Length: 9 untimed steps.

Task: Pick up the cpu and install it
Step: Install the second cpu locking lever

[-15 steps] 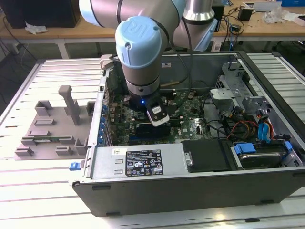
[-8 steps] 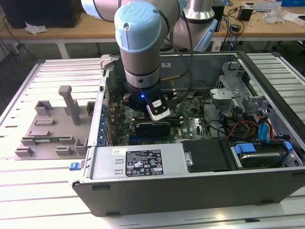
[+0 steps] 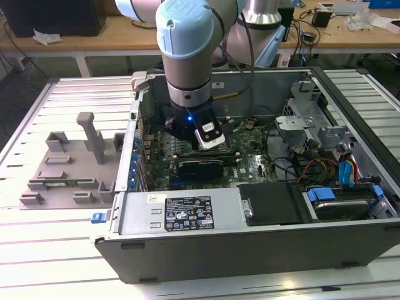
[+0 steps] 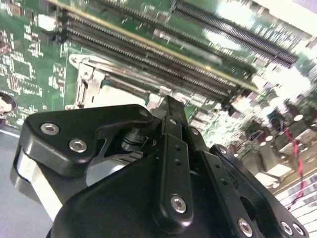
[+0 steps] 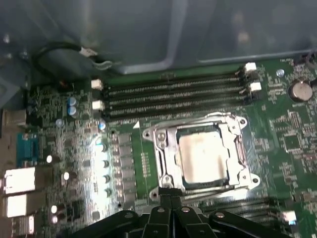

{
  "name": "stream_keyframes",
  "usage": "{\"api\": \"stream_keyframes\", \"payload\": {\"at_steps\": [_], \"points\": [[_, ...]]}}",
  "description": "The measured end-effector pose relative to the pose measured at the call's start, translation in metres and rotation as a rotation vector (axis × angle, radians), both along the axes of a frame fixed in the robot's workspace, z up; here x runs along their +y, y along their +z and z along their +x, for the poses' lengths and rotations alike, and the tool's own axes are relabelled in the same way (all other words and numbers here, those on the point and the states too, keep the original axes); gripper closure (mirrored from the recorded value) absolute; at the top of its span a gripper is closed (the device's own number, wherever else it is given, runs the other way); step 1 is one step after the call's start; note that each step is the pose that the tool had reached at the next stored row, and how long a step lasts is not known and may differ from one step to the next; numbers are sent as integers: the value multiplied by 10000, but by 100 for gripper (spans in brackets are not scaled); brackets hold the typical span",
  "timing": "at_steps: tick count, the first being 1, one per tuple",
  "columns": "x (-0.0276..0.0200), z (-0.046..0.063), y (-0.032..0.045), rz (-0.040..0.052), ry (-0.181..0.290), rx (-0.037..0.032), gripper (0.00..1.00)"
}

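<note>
**Ana:** Since the arm hangs right over the open computer case, what shows nearest the wrist cameras?

**Ben:** The black gripper. In both wrist views its linkage bars converge just past the socket frame's near edge. The tips look drawn close together with nothing between them, though I cannot tell for certain whether the jaws are pressed together.

**Ana:** And the cpu?

**Ben:** In the first wrist view the cpu lies flat inside the metal socket frame on the green motherboard, silvery top facing up, apart from the gripper.

**Ana:** Beyond that?

**Ben:** Long memory slots run just beyond the socket, then the case wall.

**Ana:** Outside the case?

**Ben:** In the exterior view a grey fixture tray with upright posts rests on the slatted tabletop at the exterior view's left, beside the case.
</note>
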<state>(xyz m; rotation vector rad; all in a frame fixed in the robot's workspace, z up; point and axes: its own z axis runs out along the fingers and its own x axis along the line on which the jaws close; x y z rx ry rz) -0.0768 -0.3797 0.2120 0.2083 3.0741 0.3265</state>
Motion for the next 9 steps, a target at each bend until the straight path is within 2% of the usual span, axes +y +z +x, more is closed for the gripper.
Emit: {"api": "stream_keyframes", "payload": {"at_steps": [2, 3, 5, 6, 7, 8, 9], "points": [[55, 23, -1, -26, -37, -1, 89], [87, 73, 0, -66, -95, 0, 89], [112, 117, -1, -93, -145, 0, 89], [146, 191, 1, -124, -221, 0, 89], [175, 220, 6, -127, -245, 1, 89], [239, 241, 32, -125, -258, 0, 89], [267, 269, 64, -127, -269, 1, 89]]}}
